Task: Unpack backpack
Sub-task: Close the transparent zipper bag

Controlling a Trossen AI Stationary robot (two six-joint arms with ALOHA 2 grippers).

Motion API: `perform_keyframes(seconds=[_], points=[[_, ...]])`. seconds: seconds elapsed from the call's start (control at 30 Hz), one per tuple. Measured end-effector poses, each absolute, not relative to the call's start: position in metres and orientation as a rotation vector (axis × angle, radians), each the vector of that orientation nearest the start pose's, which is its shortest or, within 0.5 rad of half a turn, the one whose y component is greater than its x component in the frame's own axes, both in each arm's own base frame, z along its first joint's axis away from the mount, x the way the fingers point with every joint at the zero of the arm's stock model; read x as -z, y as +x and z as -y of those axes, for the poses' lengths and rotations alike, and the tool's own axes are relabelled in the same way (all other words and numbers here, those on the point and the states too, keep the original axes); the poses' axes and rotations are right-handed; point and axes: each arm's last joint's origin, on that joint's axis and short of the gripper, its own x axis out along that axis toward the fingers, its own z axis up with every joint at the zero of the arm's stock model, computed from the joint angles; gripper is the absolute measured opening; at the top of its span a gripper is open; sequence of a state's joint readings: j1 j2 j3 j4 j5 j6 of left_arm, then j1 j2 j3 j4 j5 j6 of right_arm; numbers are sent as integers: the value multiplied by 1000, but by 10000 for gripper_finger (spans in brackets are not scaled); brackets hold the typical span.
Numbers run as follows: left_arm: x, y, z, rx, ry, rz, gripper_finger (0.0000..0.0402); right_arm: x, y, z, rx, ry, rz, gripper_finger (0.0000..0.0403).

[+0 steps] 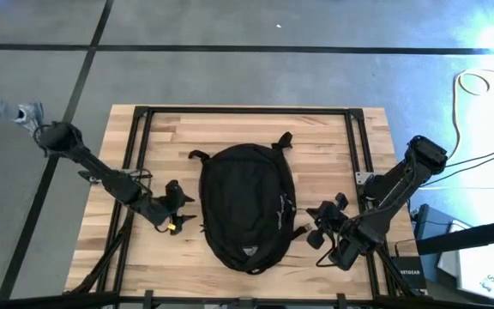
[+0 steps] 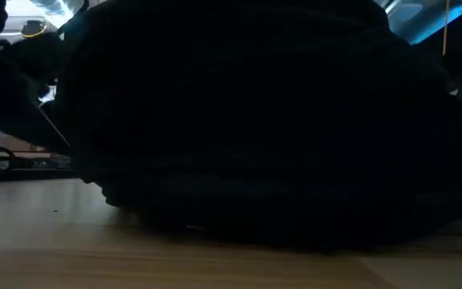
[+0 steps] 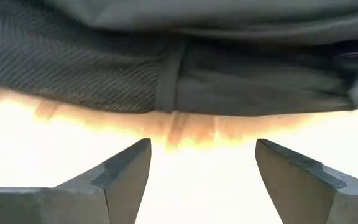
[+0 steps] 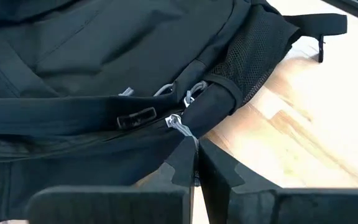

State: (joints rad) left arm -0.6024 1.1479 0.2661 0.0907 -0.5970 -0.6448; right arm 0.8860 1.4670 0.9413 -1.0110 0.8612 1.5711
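Note:
The black backpack (image 1: 247,206) lies flat on the middle of the wooden table (image 1: 230,129) and fills the low view (image 2: 279,120). At its left side my left gripper (image 1: 187,220) hangs open; in the left wrist view its gripper (image 3: 202,149) faces the backpack's side wall (image 3: 104,74) without touching it. My right gripper (image 1: 312,225) is at the backpack's right side. In the right wrist view its shut gripper (image 4: 195,149) sits at a silver zipper pull (image 4: 178,123) next to a mesh side pocket (image 4: 253,56). My right gripper's shut fingertips (image 4: 185,155) meet the free end of the silver zipper pull (image 4: 188,134) on the backpack's right side. They come slanting down from the table's right. Whether the pull is pinched between them or only touched, I cannot tell.
A black metal frame (image 1: 247,112) runs round the tabletop, with rails along both sides. A strap (image 4: 316,23) lies on the wood beyond the backpack. There is bare wood at the far edge and at the near left. Cables and a box (image 1: 406,275) lie off the table's right.

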Motion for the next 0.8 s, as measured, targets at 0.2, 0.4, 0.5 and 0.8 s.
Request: perform_keyframes(seconds=[0.2,0.4,0.5,0.8], points=[[-104,170,94,-280,-224,-607,272,-209,169,-171,641,284,-656,0],[-93,192,102,-425,-128,-495,272,-208,170,-171,642,275,-620,0],[-91,203,98,-466,-54,-506,272,-204,172,-173,648,259,-623,0],[-97,228,76,-278,-55,-533,244,-183,192,-156,759,203,-654,0]])
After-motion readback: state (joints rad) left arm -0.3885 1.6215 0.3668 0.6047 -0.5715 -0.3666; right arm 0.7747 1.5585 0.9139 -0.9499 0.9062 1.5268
